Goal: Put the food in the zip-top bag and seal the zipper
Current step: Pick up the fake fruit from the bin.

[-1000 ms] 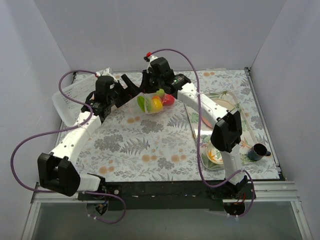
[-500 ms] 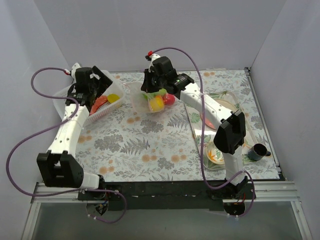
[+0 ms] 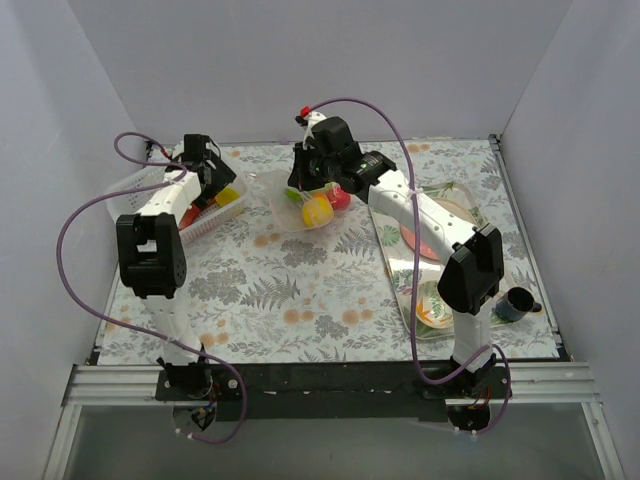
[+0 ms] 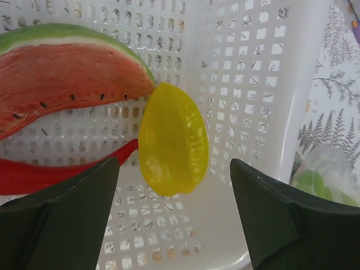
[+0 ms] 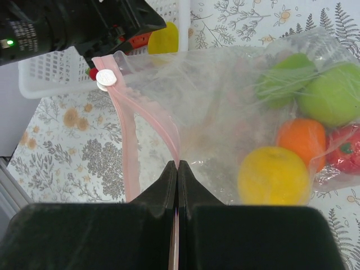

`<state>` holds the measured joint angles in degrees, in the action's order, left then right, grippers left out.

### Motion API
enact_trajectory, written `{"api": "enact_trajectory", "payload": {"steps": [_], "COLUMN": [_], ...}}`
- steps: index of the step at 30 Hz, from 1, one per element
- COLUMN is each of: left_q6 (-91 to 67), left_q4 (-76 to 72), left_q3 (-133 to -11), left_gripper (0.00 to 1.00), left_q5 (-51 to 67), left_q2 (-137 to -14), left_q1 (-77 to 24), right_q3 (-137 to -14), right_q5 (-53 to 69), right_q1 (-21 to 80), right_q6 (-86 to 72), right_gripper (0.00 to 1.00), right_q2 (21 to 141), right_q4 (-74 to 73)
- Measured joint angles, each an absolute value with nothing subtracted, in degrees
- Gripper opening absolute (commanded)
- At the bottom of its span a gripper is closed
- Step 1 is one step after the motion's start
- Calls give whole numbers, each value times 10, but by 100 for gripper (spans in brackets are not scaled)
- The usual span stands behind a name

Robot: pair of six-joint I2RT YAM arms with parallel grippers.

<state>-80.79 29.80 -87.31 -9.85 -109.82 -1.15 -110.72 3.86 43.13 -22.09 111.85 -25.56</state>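
Note:
The clear zip-top bag point(image 3: 300, 212) lies at the back middle of the table, holding green apples point(image 5: 332, 93), an orange point(image 5: 301, 140), a yellow lemon point(image 5: 273, 174) and a red apple point(image 5: 346, 149). My right gripper point(image 5: 178, 164) is shut on the pink zipper point(image 5: 128, 152) at the bag's mouth, which gapes. My left gripper point(image 4: 174, 197) hangs open inside the white basket point(image 4: 264, 84). A yellow lemon slice point(image 4: 169, 146) lies just ahead of its fingers, beside a watermelon slice point(image 4: 67, 62). Nothing sits between its fingers.
The white basket point(image 3: 140, 190) stands at the back left against the wall. A tray point(image 3: 470, 200) with patterned plates, a bowl point(image 3: 432, 312) and a dark mug point(image 3: 515, 303) fills the right side. Purple cables loop above both arms.
My left arm has swung away from the bag to the basket at the left and come down over the yellow slice. The right gripper stays shut on the zipper.

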Motion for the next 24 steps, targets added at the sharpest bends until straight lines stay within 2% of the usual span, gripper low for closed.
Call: {"api": "enact_trajectory", "payload": {"steps": [12, 15, 16, 19, 20, 24], "left_q6": [-811, -815, -815, -816, -814, -809], "left_q4": [305, 300, 298, 285, 280, 278], "left_q3": [-893, -893, -893, -893, -893, -893], "left_gripper": [78, 67, 58, 45, 38, 27], "left_q5": [-96, -84, -83, -73, -70, -67], "left_q2": [-1167, -1171, -1172, -1172, -1172, -1171], "left_q1": [-11, -11, -12, -12, -12, -12], "right_q3": [-1100, -1100, -1100, -1100, -1100, -1100], "right_q5": [39, 39, 39, 39, 39, 39], "right_q1": [431, 431, 431, 431, 431, 431], "right_q6": [-212, -211, -211, -210, -210, -210], "right_gripper": [1, 1, 1, 1, 1, 1], "right_q2": [1108, 1108, 1108, 1108, 1108, 1108], "right_q4": [-256, -256, -256, -256, -256, -256]}}
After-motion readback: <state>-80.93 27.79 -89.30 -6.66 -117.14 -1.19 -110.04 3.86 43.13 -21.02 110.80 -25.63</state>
